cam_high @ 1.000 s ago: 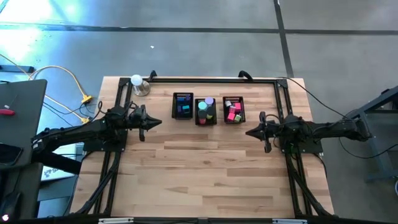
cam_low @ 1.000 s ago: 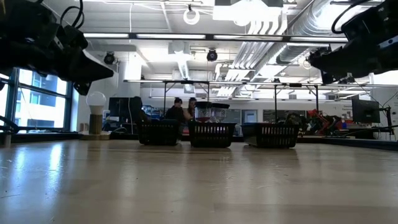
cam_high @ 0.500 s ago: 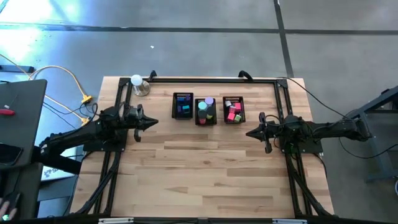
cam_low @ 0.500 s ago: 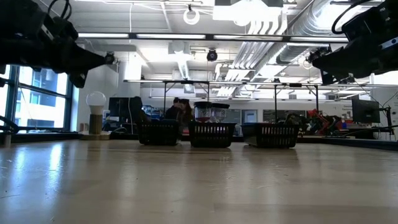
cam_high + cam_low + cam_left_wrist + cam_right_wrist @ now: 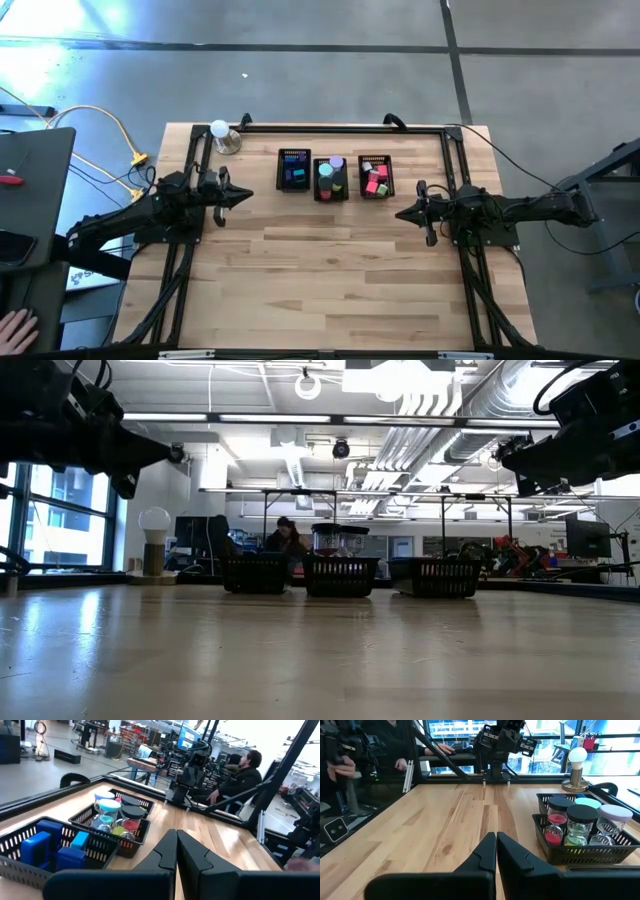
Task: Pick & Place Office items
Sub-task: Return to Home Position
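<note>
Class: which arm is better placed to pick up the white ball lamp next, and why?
Probably left: the left hand is close to the white ball lamp, while the right hand is across the table, beyond the bins.

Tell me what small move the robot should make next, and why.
Probably pull the left claw a little back toward its own side of the light wooden table and park it. The small coloured office pieces sit in the three black mesh bins, none shows loose, and both it and the right claw are shut, holding nothing.
</note>
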Robot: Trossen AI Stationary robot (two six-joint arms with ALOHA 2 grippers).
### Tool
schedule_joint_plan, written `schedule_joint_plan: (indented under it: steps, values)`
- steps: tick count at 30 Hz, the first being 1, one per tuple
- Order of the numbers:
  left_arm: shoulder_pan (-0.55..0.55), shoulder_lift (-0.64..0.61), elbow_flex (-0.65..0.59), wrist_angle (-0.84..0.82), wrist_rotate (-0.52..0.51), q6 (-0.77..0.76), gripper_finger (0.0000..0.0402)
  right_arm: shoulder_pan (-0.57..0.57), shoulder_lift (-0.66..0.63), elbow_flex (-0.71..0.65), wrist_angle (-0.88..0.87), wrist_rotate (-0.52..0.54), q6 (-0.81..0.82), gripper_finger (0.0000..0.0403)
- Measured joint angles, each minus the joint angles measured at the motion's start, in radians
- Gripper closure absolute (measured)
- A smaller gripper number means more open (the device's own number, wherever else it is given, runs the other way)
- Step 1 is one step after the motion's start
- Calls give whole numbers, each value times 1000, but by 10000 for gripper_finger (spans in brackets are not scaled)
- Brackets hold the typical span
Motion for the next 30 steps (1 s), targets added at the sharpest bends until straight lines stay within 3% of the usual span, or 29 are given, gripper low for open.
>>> schedule_joint_plan:
  steps: [30]
  values:
    - [0, 0, 0, 32, 1, 20, 401, 0, 0, -1, 0, 0, 0, 401]
